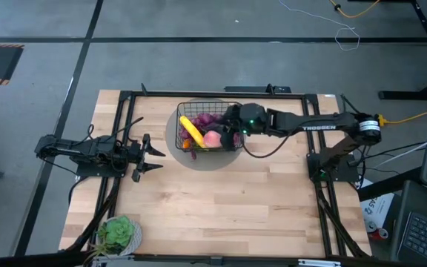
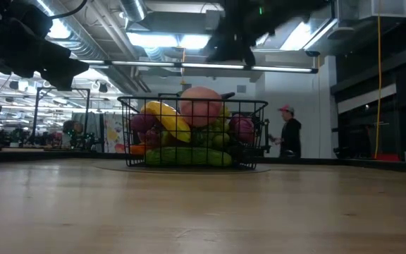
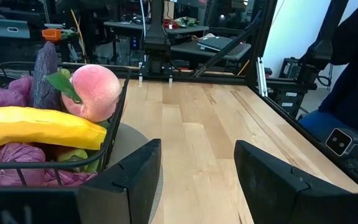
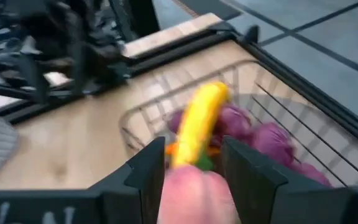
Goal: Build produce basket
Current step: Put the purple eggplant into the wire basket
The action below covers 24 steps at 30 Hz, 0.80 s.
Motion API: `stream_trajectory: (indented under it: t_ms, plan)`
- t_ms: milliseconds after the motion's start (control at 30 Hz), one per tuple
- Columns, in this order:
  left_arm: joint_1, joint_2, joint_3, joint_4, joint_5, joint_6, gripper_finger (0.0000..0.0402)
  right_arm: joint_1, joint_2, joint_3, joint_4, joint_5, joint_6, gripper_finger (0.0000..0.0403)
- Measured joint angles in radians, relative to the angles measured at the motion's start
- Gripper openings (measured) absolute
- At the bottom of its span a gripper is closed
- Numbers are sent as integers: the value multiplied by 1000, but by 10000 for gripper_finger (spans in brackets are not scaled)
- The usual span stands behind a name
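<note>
The black wire basket (image 1: 187,107) stands on a round grey disc (image 1: 173,146) at the table's far middle. It is piled with produce: a yellow banana (image 1: 191,131), a pink peach (image 2: 199,106) on top, purple onions (image 1: 206,119), an eggplant (image 3: 44,74) and a green cucumber (image 2: 189,156) at the bottom. My right gripper (image 4: 194,165) hangs open over the basket's right part, above the peach (image 4: 194,196), and in the low view it stays clear of the pile. My left gripper (image 3: 194,180) waits open and level at the table's left, pointing toward the basket (image 3: 114,124).
A green leafy plant in a pot (image 1: 118,233) sits at the table's near left corner. Bare wood (image 1: 228,200) stretches from the basket to the near edge. A black frame (image 1: 124,104) borders the table. A person (image 2: 287,130) stands in the room behind.
</note>
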Motion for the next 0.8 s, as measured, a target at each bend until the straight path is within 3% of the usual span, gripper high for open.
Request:
stream_trajectory:
  t_ms: [267,800]
  plan:
    - [0,0,0,0,0,0,199,-102,-2,-172,221,-83,30,158]
    - [0,0,0,0,0,0,199,-175,-2,-305,235,-83,83,158]
